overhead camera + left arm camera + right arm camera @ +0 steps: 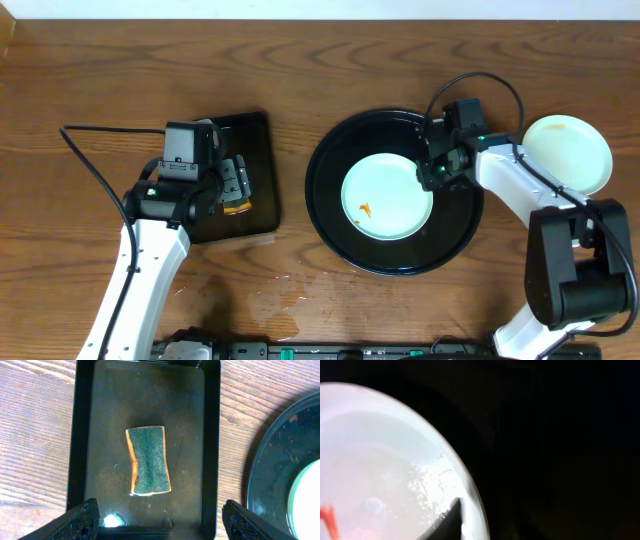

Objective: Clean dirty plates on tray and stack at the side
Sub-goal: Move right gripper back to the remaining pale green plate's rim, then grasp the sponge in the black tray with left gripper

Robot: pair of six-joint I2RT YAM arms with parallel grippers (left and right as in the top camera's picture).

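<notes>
Mint-white plate (387, 196): lies flat, roughly centred in the round black tray (330, 160), right of the table's (300, 60) middle. Carries a small orange smear (365, 209) left of its centre, so reads as not yet clean. Looks smooth, shallow and glazed; glistens with wet beads near the rim in the right wrist view. Tray: glossy, with a raised rim, much wider than the plate, likely there to catch drips.

Right gripper (432, 172): sits low at the plate's right rim, probably to steady or lift it. Shows only 1 dark fingertip (442, 525) against that rim close up; cannot tell jaws clamped from jaws merely resting.

Beyond, near the table's right edge: 1 pale yellowish plate (567, 152), outside the tray, apparently the start of the stack. Possibly more than 1 there; cannot tell.

Toward the table's left: smaller rectangular black tray (80, 435), holding what looks like shallow water and a sponge (148, 461). Sponge: green scouring face up, orange body beneath, waisted in outline. Left gripper (161, 521): hovers above it, jaws wide apart, touching nothing, poised by the look of it to fetch the sponge for scrubbing.
</notes>
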